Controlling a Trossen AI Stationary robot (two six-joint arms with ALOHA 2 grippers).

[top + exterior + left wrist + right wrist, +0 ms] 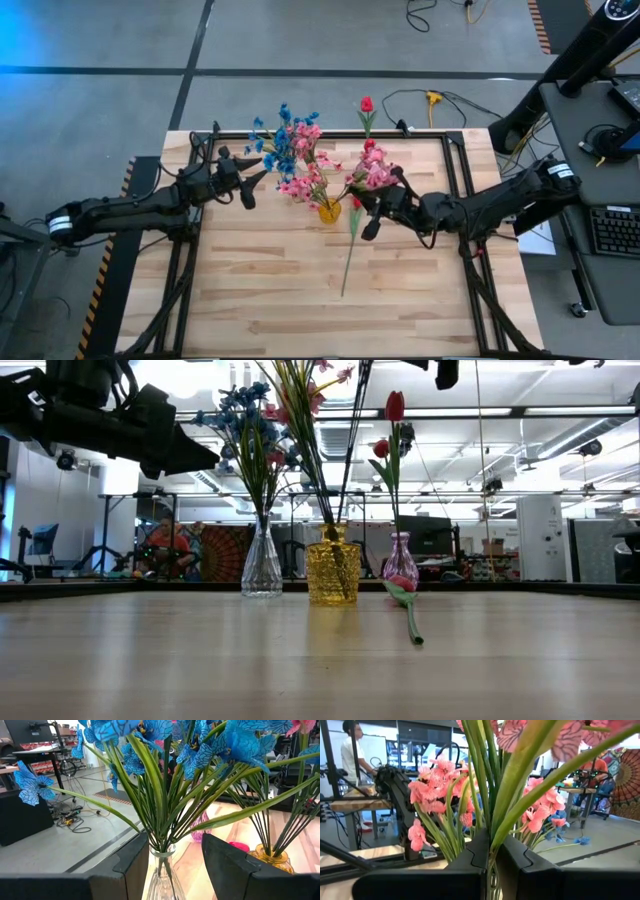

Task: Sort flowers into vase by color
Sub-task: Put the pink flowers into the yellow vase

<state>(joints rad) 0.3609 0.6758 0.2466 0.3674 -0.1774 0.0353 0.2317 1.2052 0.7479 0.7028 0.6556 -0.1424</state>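
Nearest the low camera, one red flower (pixel 411 618) lies on the surface (pixel 280 290), its stem also seen in the high view running toward the front edge: judged the main item left to sort. Behind it stand three vases in a row: the clear vase (pixel 261 565) with blue flowers (pixel 277 140), the yellow vase (pixel 333 572) with pink flowers (pixel 305 180), and the pink vase (pixel 400 563) with red buds (pixel 394 408). Left tool (pixel 172 857) stands open, jaws empty and short of the clear vase; right tool (pixel 492 857) is shut on green stems (pixel 512 780) among pink blossoms, so that spray seems mid-placement.

Two black jointed arms (pixel 130 210), white bands at their outer ends.
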